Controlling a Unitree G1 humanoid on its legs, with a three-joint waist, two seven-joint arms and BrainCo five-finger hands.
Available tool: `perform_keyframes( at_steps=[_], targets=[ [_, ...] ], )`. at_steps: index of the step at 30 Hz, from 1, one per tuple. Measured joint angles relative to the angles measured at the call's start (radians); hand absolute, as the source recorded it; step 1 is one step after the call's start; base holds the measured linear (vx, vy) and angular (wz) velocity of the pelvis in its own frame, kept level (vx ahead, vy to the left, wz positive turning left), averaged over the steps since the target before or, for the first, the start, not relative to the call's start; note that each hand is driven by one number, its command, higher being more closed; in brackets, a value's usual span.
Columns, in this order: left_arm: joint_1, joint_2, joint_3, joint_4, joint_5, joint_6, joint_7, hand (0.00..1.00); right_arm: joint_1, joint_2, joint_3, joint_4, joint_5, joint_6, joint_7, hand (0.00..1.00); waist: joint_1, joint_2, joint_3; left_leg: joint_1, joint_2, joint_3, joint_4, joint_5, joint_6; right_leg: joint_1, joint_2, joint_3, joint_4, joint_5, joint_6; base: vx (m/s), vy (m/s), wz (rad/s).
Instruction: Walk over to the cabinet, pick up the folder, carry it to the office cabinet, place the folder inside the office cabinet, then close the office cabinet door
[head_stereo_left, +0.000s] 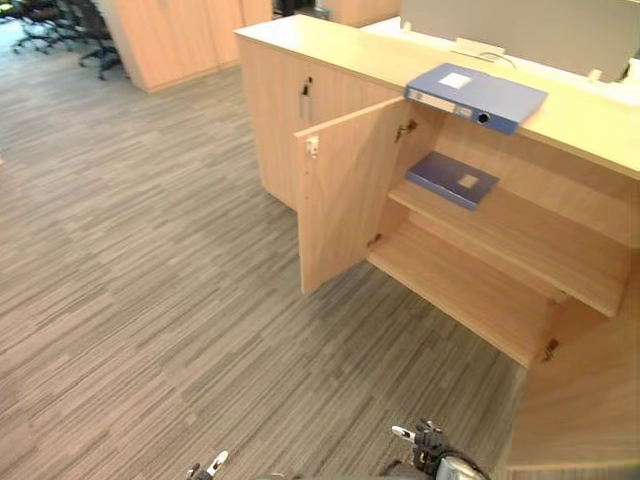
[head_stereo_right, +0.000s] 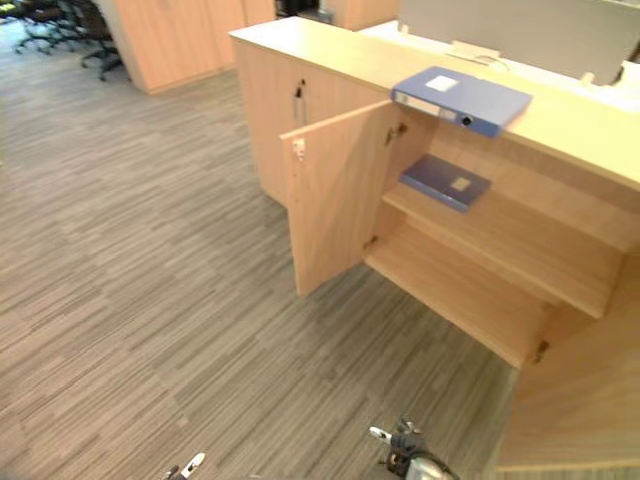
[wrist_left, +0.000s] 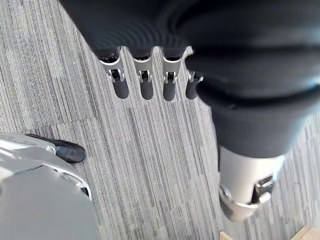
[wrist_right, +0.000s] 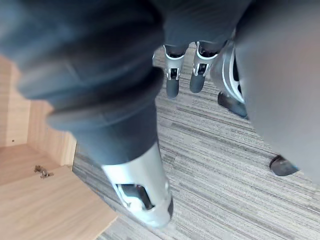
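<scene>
Folder: the thick blue folder lies flat on the top of the office cabinet, one corner jutting past the front edge above the opening. That overhang probably leaves an edge a hand can get under.
Second file: a thin blue file lies flat on the upper shelf inside, near the shelf's left end.
Doors: the left door stands swung out toward the carpet floor and the right door is also open, so the shelves are reachable.
Left robot hand: hangs low beside the body, fingers straight and side by side, pointing down at the carpet and empty.
Right robot hand: also hangs low, close to the right door's edge, its visible fingers relaxed and straight, gripping nothing.
Stage: judging by the gap, the walk-up is not finished and the folder is well apart from both hands.
</scene>
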Motion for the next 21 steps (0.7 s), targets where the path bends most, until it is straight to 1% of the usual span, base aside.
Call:
perform_keyframes(
  at_steps=[1,2,3,4,5,6,7,9,11,12,13,14,15,16,17,18,19,20,21],
  targets=[
    [-0.007,-0.003,0.001,0.000,0.006,0.001,0.000,0.00,0.000,0.001,-0.007,0.000,0.000,0.000,0.000,0.00,0.000,-0.003,0.007,0.007,0.000,0.007,-0.008,-0.002,-0.003,-0.002,0.009,-0.020,-0.042,0.005,-0.007,0.13,-0.049,-0.27],
    [-0.015,-0.013,0.012,-0.002,0.021,0.002,-0.002,0.00,0.006,0.003,-0.012,-0.007,0.000,-0.002,-0.001,0.00,0.000,-0.009,0.019,0.024,0.001,0.020,-0.018,-0.012,-0.013,-0.002,0.024,-0.047,-0.117,0.027,-0.034,0.10,-0.062,-0.22],
    [-0.017,-0.013,0.019,-0.002,0.027,0.002,-0.002,0.00,0.010,0.006,-0.016,-0.011,-0.001,-0.002,-0.001,0.00,0.000,-0.013,0.022,0.030,0.000,0.027,-0.019,-0.022,-0.018,-0.001,0.028,-0.053,-0.150,0.043,-0.045,0.10,-0.090,-0.33],
    [-0.016,-0.010,0.035,-0.002,0.034,0.003,-0.003,0.00,0.016,0.020,-0.035,-0.015,-0.001,-0.002,0.000,0.00,0.001,-0.030,0.020,0.033,-0.006,0.038,-0.018,-0.040,-0.031,-0.001,0.028,-0.055,-0.207,0.083,-0.051,0.10,-0.124,-0.41],
    [-0.023,-0.020,0.051,-0.002,0.037,0.005,-0.003,0.00,0.017,0.023,-0.046,-0.023,-0.001,-0.003,0.000,0.00,0.000,-0.030,0.022,0.039,0.012,0.048,-0.016,-0.060,-0.041,0.001,0.052,-0.056,-0.216,0.072,-0.079,0.13,-0.172,-0.40],
    [-0.024,-0.027,0.061,-0.002,0.039,0.005,-0.003,0.00,0.020,0.023,-0.049,-0.031,-0.001,-0.001,-0.001,0.00,-0.001,-0.025,0.020,0.041,0.022,0.053,-0.018,-0.066,-0.044,0.001,0.069,-0.059,-0.226,0.067,-0.079,0.17,-0.197,-0.37],
    [-0.036,-0.041,0.092,-0.003,0.050,0.008,-0.005,0.00,0.025,0.027,-0.070,-0.035,-0.003,0.002,-0.001,0.00,-0.002,-0.017,0.018,0.043,0.047,0.066,-0.020,-0.076,-0.061,0.000,0.105,-0.061,-0.243,0.044,-0.072,0.18,-0.198,-0.24],
    [-0.053,-0.050,0.120,-0.006,0.058,0.010,-0.008,0.00,0.040,0.033,-0.085,-0.048,-0.003,0.004,-0.002,0.00,-0.002,-0.016,0.017,0.048,0.065,0.081,-0.021,-0.086,-0.078,0.000,0.132,-0.062,-0.242,0.015,-0.068,0.17,-0.155,-0.19],
    [-0.062,-0.068,0.135,-0.022,0.059,0.012,-0.015,0.00,0.066,0.035,-0.088,-0.051,0.000,0.006,-0.002,0.00,-0.004,-0.017,0.004,0.062,0.101,0.089,-0.023,-0.101,-0.101,0.008,0.176,-0.061,-0.243,-0.021,-0.070,0.20,-0.133,-0.15],
    [-0.063,-0.071,0.135,-0.021,0.059,0.014,-0.015,0.00,0.072,0.036,-0.092,-0.051,0.000,0.008,-0.002,0.00,-0.005,-0.014,-0.003,0.062,0.112,0.090,-0.020,-0.106,-0.102,0.009,0.188,-0.060,-0.244,-0.029,-0.067,0.23,-0.123,-0.11],
    [-0.067,-0.076,0.135,-0.022,0.060,0.016,-0.019,0.00,0.076,0.039,-0.110,-0.051,0.008,0.008,-0.003,0.00,-0.012,-0.012,-0.010,0.060,0.135,0.093,0.012,-0.121,-0.102,0.024,0.218,-0.055,-0.267,-0.035,-0.069,0.24,-0.157,-0.15],
    [-0.069,-0.071,0.134,-0.021,0.059,0.019,-0.022,0.00,0.083,0.044,-0.116,-0.050,0.021,0.009,-0.007,0.00,-0.015,-0.014,-0.011,0.044,0.169,0.095,0.099,-0.142,-0.118,0.051,0.252,-0.046,-0.302,-0.035,-0.069,0.25,-0.187,-0.20],
    [-0.069,-0.069,0.134,-0.022,0.057,0.020,-0.023,0.00,0.087,0.047,-0.111,-0.051,0.023,0.009,-0.007,0.00,-0.019,-0.018,-0.013,0.017,0.198,0.095,0.210,-0.164,-0.140,0.074,0.271,-0.037,-0.327,-0.033,-0.073,0.24,-0.228,-0.23],
    [-0.068,-0.069,0.135,-0.022,0.057,0.020,-0.023,0.00,0.088,0.048,-0.107,-0.051,0.025,0.009,-0.008,0.00,-0.019,-0.019,-0.015,-0.015,0.222,0.092,0.314,-0.180,-0.142,0.093,0.285,-0.028,-0.343,-0.032,-0.073,0.19,-0.187,-0.34],
    [-0.067,-0.068,0.136,-0.025,0.047,0.019,-0.022,0.00,0.085,0.045,-0.084,-0.051,0.029,0.009,-0.009,0.00,-0.013,-0.017,-0.016,-0.096,0.278,0.075,0.566,-0.179,-0.139,0.132,0.313,-0.003,-0.382,-0.028,-0.073,0.27,-0.166,-0.71],
    [-0.058,-0.067,0.136,-0.041,0.030,0.018,-0.022,0.00,0.080,0.032,-0.048,-0.047,0.033,0.009,-0.010,0.00,0.004,-0.008,-0.020,-0.177,0.326,0.044,0.790,-0.183,-0.146,0.163,0.343,0.045,-0.412,-0.024,-0.071,0.23,-0.061,-0.90],
    [-0.053,-0.068,0.135,-0.046,0.022,0.016,-0.022,0.00,0.074,0.026,-0.030,-0.043,0.038,0.009,-0.010,0.00,0.008,-0.003,-0.021,-0.212,0.338,0.030,0.869,-0.185,-0.146,0.176,0.353,0.069,-0.421,-0.023,-0.071,0.24,0.005,-1.20],
    [-0.051,-0.062,0.132,-0.046,0.010,0.011,-0.021,0.00,0.051,0.024,-0.011,-0.040,0.040,0.009,-0.012,0.00,0.017,-0.002,-0.020,-0.271,0.346,0.014,0.947,-0.192,-0.135,0.197,0.366,0.116,-0.438,-0.023,-0.070,0.25,0.097,-1.24],
    [-0.051,-0.050,0.114,-0.046,-0.001,0.009,-0.021,0.00,0.030,0.022,0.015,-0.024,0.040,0.009,-0.015,0.00,0.023,-0.003,-0.017,-0.315,0.336,0.000,0.942,-0.201,-0.121,0.218,0.369,0.167,-0.458,-0.019,-0.071,0.25,0.102,-1.23]
  ],
)
